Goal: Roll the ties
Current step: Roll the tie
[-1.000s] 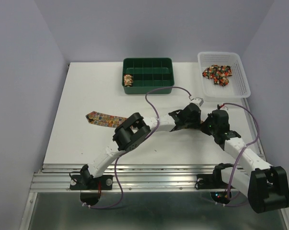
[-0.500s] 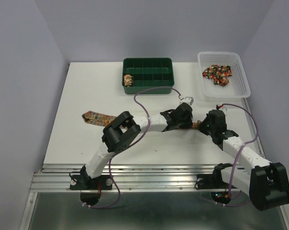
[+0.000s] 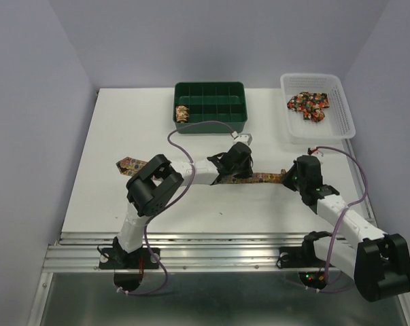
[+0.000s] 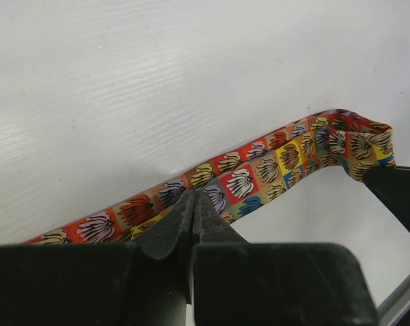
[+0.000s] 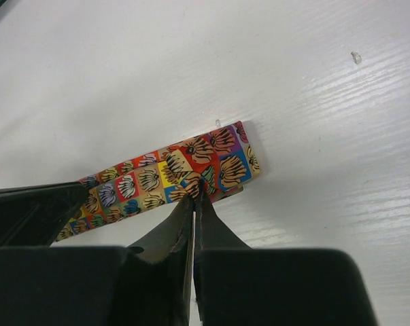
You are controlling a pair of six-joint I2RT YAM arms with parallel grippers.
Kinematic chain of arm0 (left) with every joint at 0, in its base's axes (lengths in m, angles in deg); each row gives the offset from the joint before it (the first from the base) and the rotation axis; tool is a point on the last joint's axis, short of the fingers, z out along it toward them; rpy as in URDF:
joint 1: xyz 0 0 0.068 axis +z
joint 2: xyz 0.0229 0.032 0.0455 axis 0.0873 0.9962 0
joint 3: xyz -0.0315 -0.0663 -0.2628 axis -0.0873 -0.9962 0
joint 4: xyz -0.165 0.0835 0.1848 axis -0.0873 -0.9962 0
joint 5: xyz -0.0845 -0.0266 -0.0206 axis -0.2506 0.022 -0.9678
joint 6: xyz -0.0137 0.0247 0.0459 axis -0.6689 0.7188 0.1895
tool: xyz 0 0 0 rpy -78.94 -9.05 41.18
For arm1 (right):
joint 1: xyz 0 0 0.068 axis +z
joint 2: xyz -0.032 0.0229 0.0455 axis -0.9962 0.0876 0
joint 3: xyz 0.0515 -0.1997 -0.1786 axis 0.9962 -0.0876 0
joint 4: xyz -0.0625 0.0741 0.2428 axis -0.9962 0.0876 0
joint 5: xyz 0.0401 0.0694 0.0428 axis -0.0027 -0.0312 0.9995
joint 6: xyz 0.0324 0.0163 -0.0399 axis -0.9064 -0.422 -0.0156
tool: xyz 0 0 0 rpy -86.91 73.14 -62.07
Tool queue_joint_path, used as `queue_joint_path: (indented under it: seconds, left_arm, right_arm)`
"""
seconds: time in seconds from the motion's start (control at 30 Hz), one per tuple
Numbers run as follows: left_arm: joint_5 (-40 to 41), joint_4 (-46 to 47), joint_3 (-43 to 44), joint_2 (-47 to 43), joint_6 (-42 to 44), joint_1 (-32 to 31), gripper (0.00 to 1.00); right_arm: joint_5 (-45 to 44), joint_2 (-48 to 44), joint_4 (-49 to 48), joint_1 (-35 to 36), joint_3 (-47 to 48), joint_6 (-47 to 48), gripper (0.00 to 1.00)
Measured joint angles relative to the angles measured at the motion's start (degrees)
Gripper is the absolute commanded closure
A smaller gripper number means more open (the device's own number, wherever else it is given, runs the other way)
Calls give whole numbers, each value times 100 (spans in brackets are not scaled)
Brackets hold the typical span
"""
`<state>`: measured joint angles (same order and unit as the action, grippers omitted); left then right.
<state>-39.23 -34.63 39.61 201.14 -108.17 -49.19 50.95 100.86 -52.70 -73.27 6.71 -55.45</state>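
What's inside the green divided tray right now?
One rolled tie sits in a compartment of the leftmost column of the green tray. The other compartments in view show only green floor. The near wall may cover a strip of the front row's floor.

Inside tray [image 3: 210, 127], left compartment: rolled tie [image 3: 182, 113]; right of tray, basket [image 3: 345, 114] holding ties [image 3: 309, 104]; before tray, long tie [image 3: 262, 178] stretched sideways.

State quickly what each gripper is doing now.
Left gripper: shut on the long multicoloured patchwork fabric tie.
Right gripper: shut on that tie near its end.
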Motion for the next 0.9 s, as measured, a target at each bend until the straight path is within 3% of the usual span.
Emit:
queue_joint_path:
  seconds: [0.33,0.67,0.9]
  left_arm:
    - [-94,223,-61,227,35,-9,100]
    - [-122,422,-157,238,-52,-7,100]
    - [-120,614,-256,238,-122,-7,100]
  right_arm:
    - [24,120,-92,466,2,125,99]
    - [-15,833,-415,1060,98,94,99]
    - [-203,887,-409,1126,398,-33,99]
